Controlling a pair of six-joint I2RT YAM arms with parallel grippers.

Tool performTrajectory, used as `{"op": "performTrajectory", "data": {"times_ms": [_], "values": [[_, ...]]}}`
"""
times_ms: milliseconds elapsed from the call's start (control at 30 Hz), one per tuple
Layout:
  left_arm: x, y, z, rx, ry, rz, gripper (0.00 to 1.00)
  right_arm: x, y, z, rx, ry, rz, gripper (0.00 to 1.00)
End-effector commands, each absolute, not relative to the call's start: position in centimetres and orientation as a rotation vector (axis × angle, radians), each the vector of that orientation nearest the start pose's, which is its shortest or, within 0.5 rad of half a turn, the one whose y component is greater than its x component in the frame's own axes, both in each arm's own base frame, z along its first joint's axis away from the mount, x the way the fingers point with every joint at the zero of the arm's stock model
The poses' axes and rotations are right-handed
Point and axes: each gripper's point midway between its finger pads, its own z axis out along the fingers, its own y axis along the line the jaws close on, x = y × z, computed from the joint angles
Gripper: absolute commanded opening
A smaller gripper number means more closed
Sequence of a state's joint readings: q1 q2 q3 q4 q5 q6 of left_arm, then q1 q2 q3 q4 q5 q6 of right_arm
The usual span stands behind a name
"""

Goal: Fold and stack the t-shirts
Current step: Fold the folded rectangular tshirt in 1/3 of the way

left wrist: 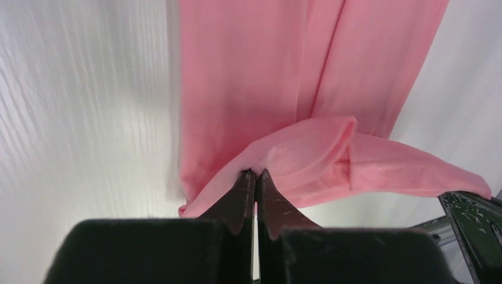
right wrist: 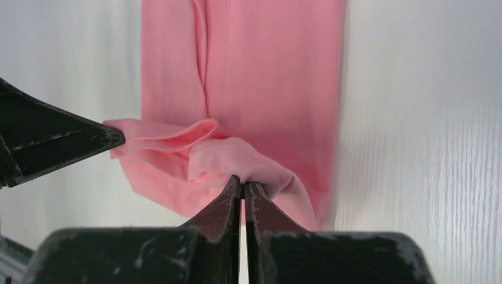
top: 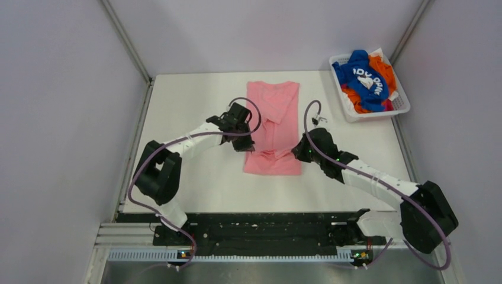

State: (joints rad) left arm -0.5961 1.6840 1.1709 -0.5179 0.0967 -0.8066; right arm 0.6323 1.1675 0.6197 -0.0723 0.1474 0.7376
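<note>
The pink t-shirt [top: 273, 121] lies lengthwise on the middle of the table, its sides folded in. My left gripper [top: 249, 146] is shut on its near left hem corner [left wrist: 278, 157]. My right gripper [top: 296, 151] is shut on its near right hem corner [right wrist: 245, 163]. Both hold the hem lifted a little above the table, the cloth sagging between them. The pink shirt also fills the left wrist view [left wrist: 248, 71] and the right wrist view [right wrist: 266, 65]. The blue t-shirt with white lettering [top: 364, 74] and the orange t-shirt [top: 385, 68] lie crumpled in the basket.
A white slatted basket [top: 402, 103] stands at the table's far right corner. Grey walls close in both sides and the back. The black arm rail [top: 254, 234] runs along the near edge.
</note>
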Motion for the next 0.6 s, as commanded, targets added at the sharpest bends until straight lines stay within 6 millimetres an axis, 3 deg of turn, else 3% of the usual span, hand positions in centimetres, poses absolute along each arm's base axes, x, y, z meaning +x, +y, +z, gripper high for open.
{"op": "performTrajectory", "data": {"times_ms": [0,100,267,567], "values": [[34.7,-25.5,10.1,-0.25,2.643,-0.536,0.0,33.0,21.2,14.5,0.174,2.094,0.609,0.0],[37.2,-25.2,10.7,-0.257,2.614,-0.508,0.0,35.4,21.2,15.1,0.187,2.066,0.613,0.0],[40.7,-24.3,10.6,-0.269,2.596,-0.464,0.0,38.5,20.7,14.4,0.213,2.066,0.615,0.0],[45.5,-23.8,10.1,-0.244,2.578,-0.472,0.01,42.7,20.4,11.9,0.22,2.097,0.648,0.0]]}}
